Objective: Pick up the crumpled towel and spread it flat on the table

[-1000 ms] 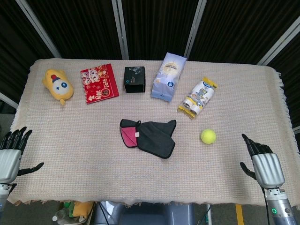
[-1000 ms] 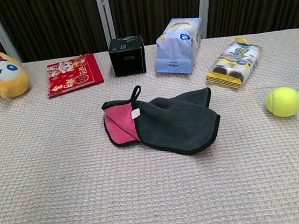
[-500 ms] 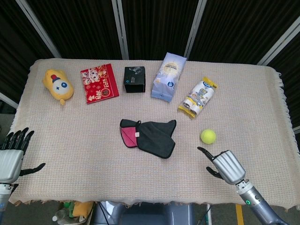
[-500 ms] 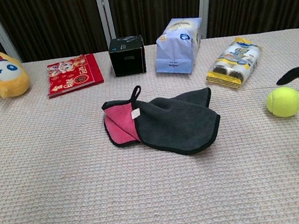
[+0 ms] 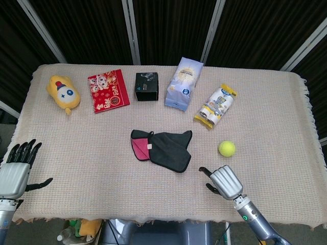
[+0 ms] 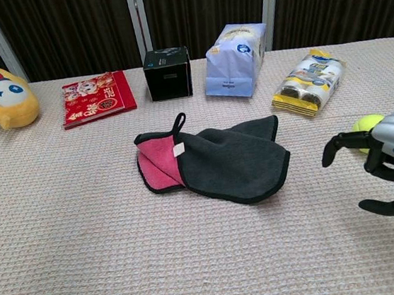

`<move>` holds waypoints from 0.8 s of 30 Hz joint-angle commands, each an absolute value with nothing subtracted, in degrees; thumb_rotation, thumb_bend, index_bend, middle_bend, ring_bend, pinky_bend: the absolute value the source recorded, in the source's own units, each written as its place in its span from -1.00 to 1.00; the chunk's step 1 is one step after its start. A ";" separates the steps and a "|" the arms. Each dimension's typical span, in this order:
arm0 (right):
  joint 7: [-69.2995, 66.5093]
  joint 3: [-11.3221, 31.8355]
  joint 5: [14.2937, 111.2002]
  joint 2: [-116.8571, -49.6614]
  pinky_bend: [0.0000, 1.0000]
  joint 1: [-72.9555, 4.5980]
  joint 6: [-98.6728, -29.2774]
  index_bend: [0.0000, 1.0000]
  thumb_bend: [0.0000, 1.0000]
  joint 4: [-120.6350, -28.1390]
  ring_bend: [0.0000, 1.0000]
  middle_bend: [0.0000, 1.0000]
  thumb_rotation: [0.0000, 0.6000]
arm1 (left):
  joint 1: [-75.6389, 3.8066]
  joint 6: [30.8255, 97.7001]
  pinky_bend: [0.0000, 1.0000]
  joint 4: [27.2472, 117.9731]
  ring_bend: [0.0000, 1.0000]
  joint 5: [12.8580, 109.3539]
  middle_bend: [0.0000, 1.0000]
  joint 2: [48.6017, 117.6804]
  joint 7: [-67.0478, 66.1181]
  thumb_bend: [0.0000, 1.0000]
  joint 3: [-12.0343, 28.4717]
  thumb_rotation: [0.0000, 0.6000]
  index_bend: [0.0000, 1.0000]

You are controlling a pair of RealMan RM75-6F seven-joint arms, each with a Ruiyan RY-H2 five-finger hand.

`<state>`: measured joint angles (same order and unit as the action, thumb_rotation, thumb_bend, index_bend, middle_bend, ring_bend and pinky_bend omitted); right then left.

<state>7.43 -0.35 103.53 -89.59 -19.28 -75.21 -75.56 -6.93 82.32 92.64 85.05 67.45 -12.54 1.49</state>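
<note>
Towel lies up and left of our right hand.
The crumpled towel (image 5: 163,148) sits mid-frame on the worktop (image 5: 76,148), long axis running upper left to lower right. Our right hand (image 5: 223,182), fingers half curled and empty, is near its lower-right corner; our left hand (image 5: 16,168), spread and empty, waits well apart at lower left.

yellow plush toy (image 5: 64,93), red booklet (image 5: 108,91), tennis ball (image 5: 227,148)
</note>
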 commanded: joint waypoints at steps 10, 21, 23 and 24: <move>11.05 1.70 102.51 -96.82 0.89 -21.17 -76.72 -0.18 -0.43 -71.56 1.00 0.95 1.00 | -7.19 81.85 -1.00 92.16 -1.00 84.90 -1.00 68.08 -13.02 -1.00 1.39 1.00 -1.00; 9.88 1.90 101.17 -101.52 0.89 -22.60 -76.78 -0.18 -0.43 -66.28 1.00 0.95 1.00 | -7.71 80.86 -1.00 91.55 -1.00 84.70 -1.00 69.20 -14.22 -1.00 1.18 1.00 -1.00; 9.59 2.00 100.84 -102.38 0.89 -22.84 -76.70 -0.18 -0.43 -65.61 1.00 0.95 1.00 | -7.77 80.76 -1.00 91.46 -1.00 84.67 -1.00 69.34 -14.34 -1.00 1.15 1.00 -1.00; 9.42 2.06 100.71 -102.92 0.89 -22.96 -76.78 -0.18 -0.43 -65.18 1.00 0.95 1.00 | -7.80 80.77 -1.00 91.41 -1.00 84.71 -1.00 69.42 -14.34 -1.00 1.16 1.00 -1.00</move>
